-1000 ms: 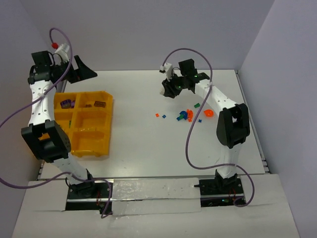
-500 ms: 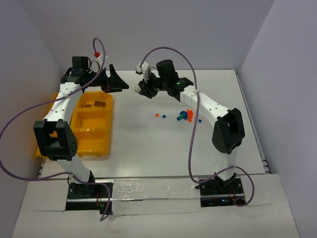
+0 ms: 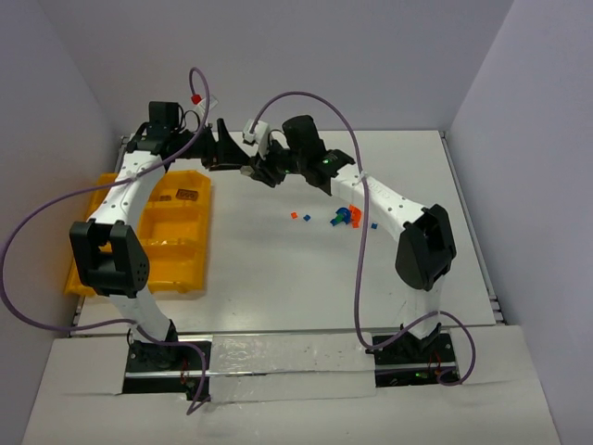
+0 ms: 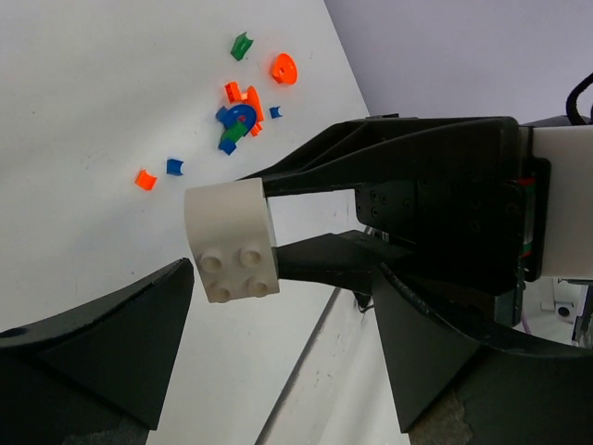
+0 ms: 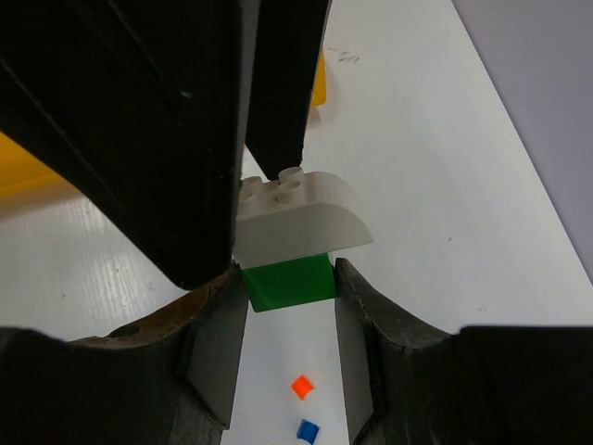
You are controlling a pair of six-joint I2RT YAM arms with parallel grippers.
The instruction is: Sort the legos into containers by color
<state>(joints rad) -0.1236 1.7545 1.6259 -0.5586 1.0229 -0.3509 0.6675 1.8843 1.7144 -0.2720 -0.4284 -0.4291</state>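
Toward 11 o'clock over the bench [image 3: 278,287], seen from above, the two arms meet tip to tip. The right gripper [image 5: 287,278] has its jaws closed on a green brick [image 5: 287,285], pinched between its two pads. A white brick [image 5: 296,218] with a curved side sits stacked on that green one, studs showing. The left gripper [image 4: 283,297] faces it from the 9 o'clock side with jaws spread wide, one finger on each side of the white brick. In the left wrist view a gap shows on both sides of the brick. In the right wrist view one of the left arm's dark fingers stands right against the white brick's side, and I cannot tell whether it touches.

At 9 o'clock on the bench lies the yellow-orange tray [image 3: 171,264], its bins in two columns. A few dark pieces [image 3: 185,195] sit in a far bin; their colour is hard to read from above.

The loose legos [image 3: 345,218] lie in a small cluster toward 3 o'clock of the bench's middle, well apart from the tray: blue, green and orange-red bits close together. An orange bit and a blue bit rest just at 9 o'clock of that cluster. In the right wrist view an orange bit [image 5: 301,385] and a blue bit [image 5: 308,429] lie on the bench at 6 o'clock of the green brick.
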